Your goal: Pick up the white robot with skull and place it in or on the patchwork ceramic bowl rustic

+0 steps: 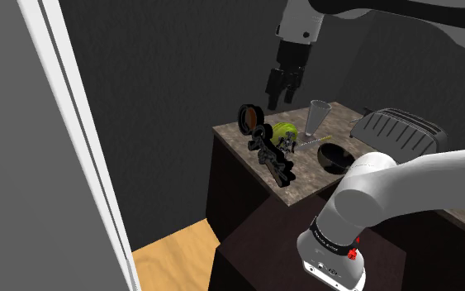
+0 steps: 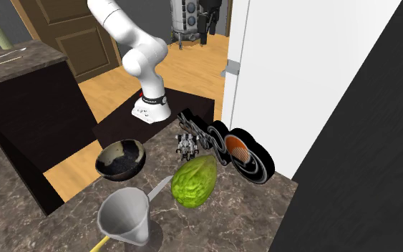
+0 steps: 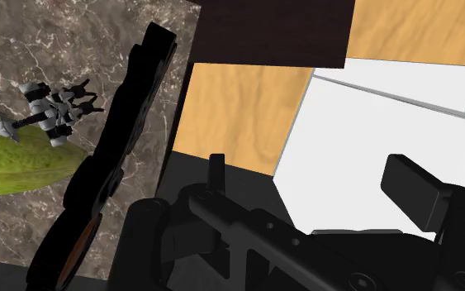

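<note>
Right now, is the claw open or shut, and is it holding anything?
All-black two-finger claw: open, holding nothing.

Mid-frame in the second exterior view, the small white robot (image 2: 186,144) is hemmed by a long black object (image 2: 225,143) to the right and a green fruit (image 2: 194,181) just below it. Bare worktop (image 2: 160,156) lies between it and the dark bowl (image 2: 120,158) at left, open from above.
</note>
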Tool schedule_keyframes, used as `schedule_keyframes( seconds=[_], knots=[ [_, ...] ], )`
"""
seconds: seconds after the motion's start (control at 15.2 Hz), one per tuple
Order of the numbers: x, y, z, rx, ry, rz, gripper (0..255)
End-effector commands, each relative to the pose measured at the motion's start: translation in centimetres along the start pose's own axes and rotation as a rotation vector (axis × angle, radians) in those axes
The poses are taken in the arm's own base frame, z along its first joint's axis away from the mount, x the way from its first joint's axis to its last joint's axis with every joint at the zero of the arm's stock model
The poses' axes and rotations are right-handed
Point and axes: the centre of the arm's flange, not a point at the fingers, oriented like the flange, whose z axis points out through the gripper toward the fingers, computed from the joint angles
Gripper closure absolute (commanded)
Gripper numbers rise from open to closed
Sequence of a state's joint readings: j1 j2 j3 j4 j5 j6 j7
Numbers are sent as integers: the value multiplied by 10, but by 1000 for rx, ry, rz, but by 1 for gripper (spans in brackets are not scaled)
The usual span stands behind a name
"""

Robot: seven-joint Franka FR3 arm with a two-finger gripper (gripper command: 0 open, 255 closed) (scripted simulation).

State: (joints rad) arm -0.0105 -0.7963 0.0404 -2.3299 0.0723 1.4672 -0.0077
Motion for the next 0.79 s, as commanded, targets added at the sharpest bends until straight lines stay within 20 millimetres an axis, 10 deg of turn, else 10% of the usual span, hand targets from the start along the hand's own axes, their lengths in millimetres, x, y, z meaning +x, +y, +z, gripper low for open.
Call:
schedule_keyframes(
  seconds=[0.0,0.73],
  knots=[
    [0,0,0,0,0,0,0],
    [-14,102,95,-56,49,-79,0]
  ],
)
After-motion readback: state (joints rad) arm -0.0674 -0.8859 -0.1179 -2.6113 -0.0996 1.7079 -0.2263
